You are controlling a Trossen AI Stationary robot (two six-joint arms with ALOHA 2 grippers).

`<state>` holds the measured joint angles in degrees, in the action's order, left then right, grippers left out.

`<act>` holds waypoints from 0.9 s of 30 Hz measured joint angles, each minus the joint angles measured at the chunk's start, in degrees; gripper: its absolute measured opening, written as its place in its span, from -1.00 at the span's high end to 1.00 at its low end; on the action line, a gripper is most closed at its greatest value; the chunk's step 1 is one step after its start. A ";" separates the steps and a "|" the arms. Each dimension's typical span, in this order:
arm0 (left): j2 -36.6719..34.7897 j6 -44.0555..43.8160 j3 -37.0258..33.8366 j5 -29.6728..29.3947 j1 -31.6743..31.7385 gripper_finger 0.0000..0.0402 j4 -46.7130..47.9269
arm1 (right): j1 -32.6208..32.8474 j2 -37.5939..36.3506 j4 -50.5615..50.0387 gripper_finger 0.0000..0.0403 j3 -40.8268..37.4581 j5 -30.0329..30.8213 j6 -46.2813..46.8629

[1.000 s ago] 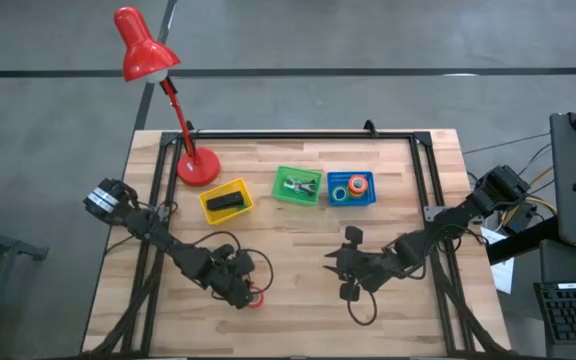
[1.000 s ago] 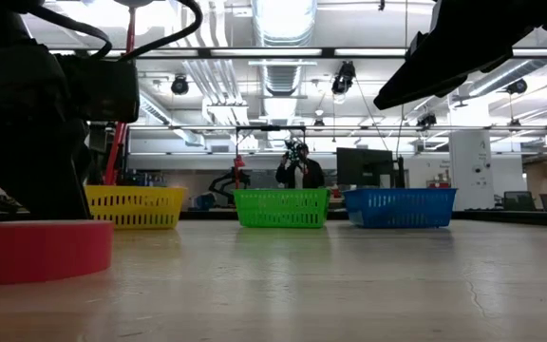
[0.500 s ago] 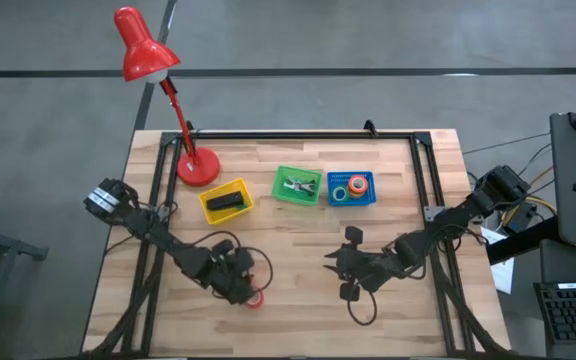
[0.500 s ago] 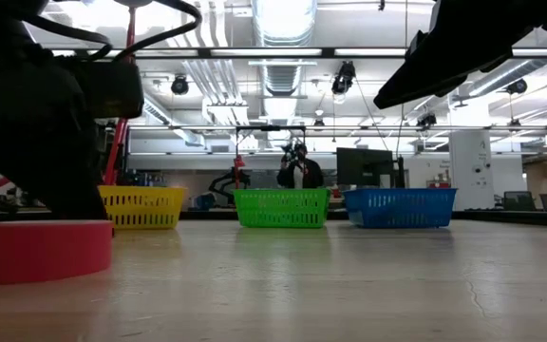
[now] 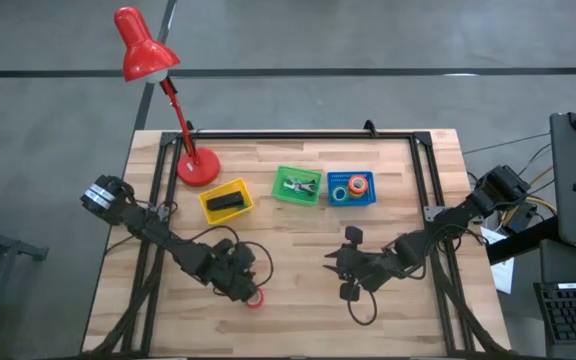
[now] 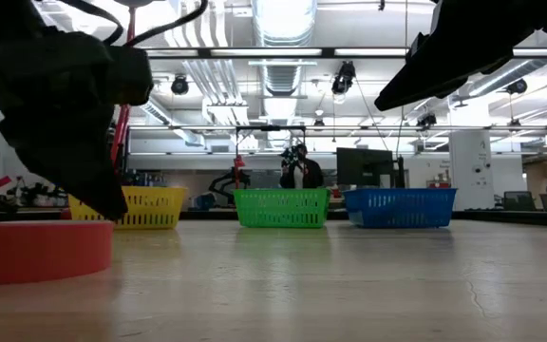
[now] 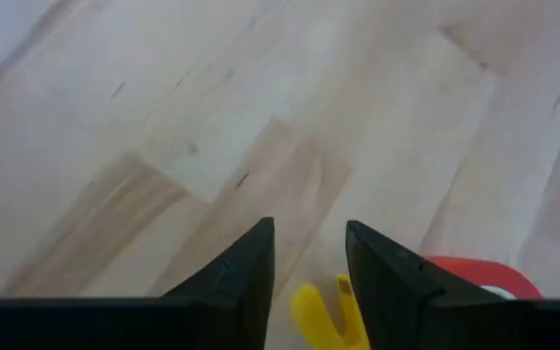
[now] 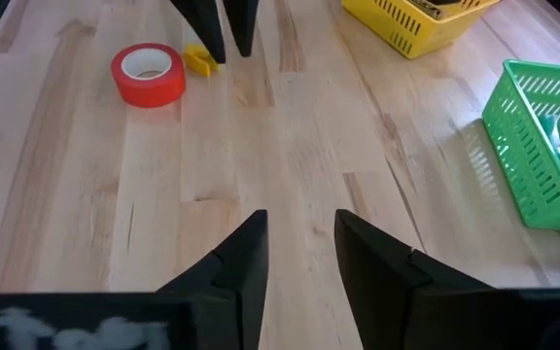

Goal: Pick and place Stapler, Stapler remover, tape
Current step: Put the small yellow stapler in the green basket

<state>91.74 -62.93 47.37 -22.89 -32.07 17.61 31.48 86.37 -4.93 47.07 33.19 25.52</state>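
My left gripper (image 5: 244, 287) hung fingers parted, empty, over the near-left table (image 5: 298, 250), just beside the red tape (image 5: 255, 298) | stapler (image 5: 225, 202) lay in the far yellow basket (image 5: 226, 201) | my right gripper (image 5: 333, 268) waited near right, released.

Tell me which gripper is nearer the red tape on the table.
Left. The left gripper hangs right beside the red tape, not touching it. The right gripper waits farther off across the table.
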 joint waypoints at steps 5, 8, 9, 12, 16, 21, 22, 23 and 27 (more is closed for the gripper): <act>-0.01 -5.45 0.66 2.58 -0.76 0.16 2.41 | 0.00 0.00 1.03 0.46 -0.58 0.00 0.00; 0.00 -6.71 0.48 2.82 -1.22 0.01 2.86 | 0.00 0.00 1.14 0.49 -0.83 0.00 0.02; 0.00 -6.65 0.48 2.84 -1.28 -0.03 2.77 | 0.00 0.00 1.25 0.49 -0.92 0.00 0.01; 0.00 -7.14 0.62 3.96 -1.40 -0.09 2.50 | 0.00 0.00 1.28 0.51 -0.98 -0.02 0.02; 0.00 -9.05 0.74 7.61 -1.62 -0.09 2.36 | 0.00 0.00 1.44 0.53 -1.01 -0.01 0.02; 0.70 -10.35 0.24 8.50 -1.94 -0.09 2.45 | 0.00 0.00 1.53 0.53 -1.02 -0.02 0.02; 0.97 -10.35 0.24 8.47 -1.95 -0.09 2.39 | 0.00 0.00 1.61 0.52 -1.03 -0.02 0.02; 1.29 -10.37 0.24 8.36 -1.95 -0.09 2.13 | 0.00 0.00 1.86 0.52 -1.05 -0.01 0.02; 2.75 -9.77 0.39 7.59 -2.03 -0.09 1.98 | 0.00 0.00 2.72 0.49 -1.20 -0.02 0.00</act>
<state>94.49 -72.69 47.77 -15.30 -34.11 19.59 31.48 86.37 -2.20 45.87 33.17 25.52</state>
